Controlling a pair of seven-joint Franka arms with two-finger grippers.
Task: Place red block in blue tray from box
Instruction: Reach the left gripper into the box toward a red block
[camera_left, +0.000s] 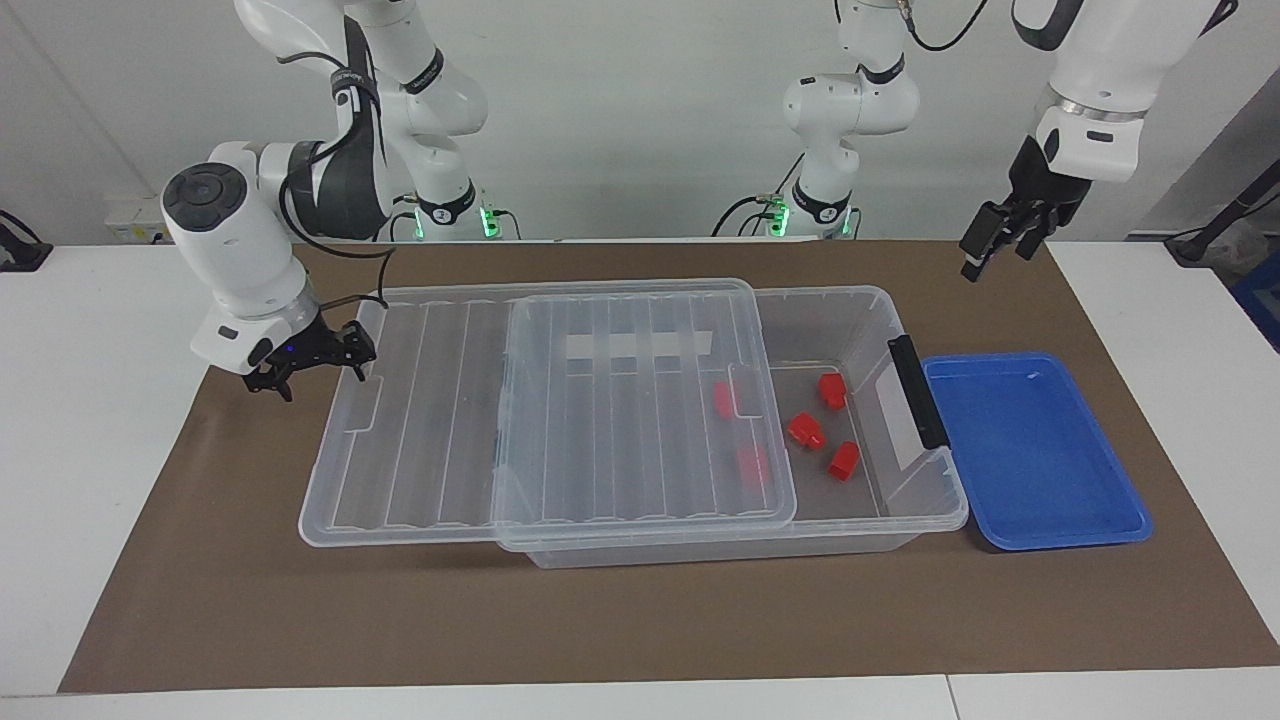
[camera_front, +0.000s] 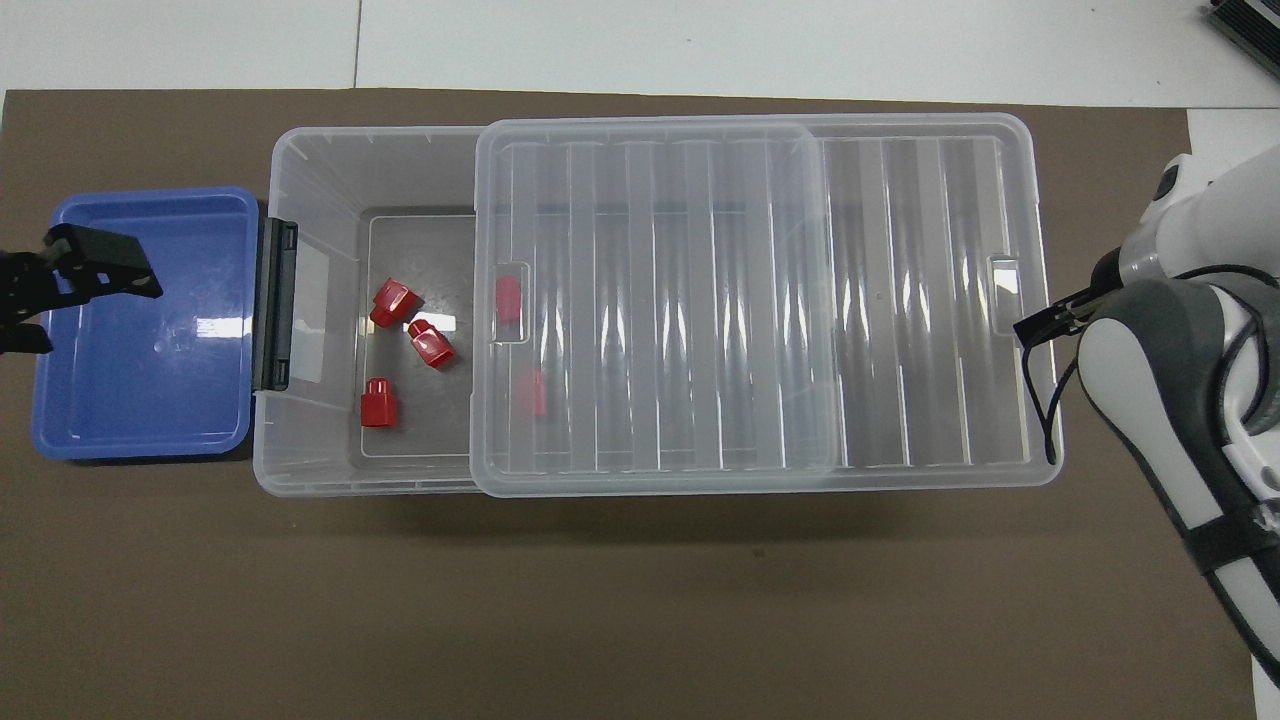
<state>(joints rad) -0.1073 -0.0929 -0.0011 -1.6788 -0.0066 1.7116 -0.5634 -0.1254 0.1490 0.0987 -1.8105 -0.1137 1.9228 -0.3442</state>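
The clear box (camera_left: 925, 505) (camera_front: 300, 160) lies across the middle of the mat. Its ribbed lid (camera_left: 420, 430) (camera_front: 930, 300) is slid toward the right arm's end, so the box's end by the black handle (camera_left: 915, 390) stands uncovered. Three red blocks (camera_left: 806, 430) (camera_front: 430, 343) lie in the uncovered part; two more (camera_left: 724, 400) (camera_front: 508, 298) show through the lid. The blue tray (camera_left: 1030, 450) (camera_front: 150, 400) sits empty beside the handle end. My left gripper (camera_left: 1005, 240) (camera_front: 60, 300) is open, raised over the tray. My right gripper (camera_left: 315, 372) (camera_front: 1040, 325) is open, low at the lid's outer end.
A brown mat (camera_left: 640, 620) covers the table under everything, with white table around it. The lid's outer part overhangs the box at the right arm's end.
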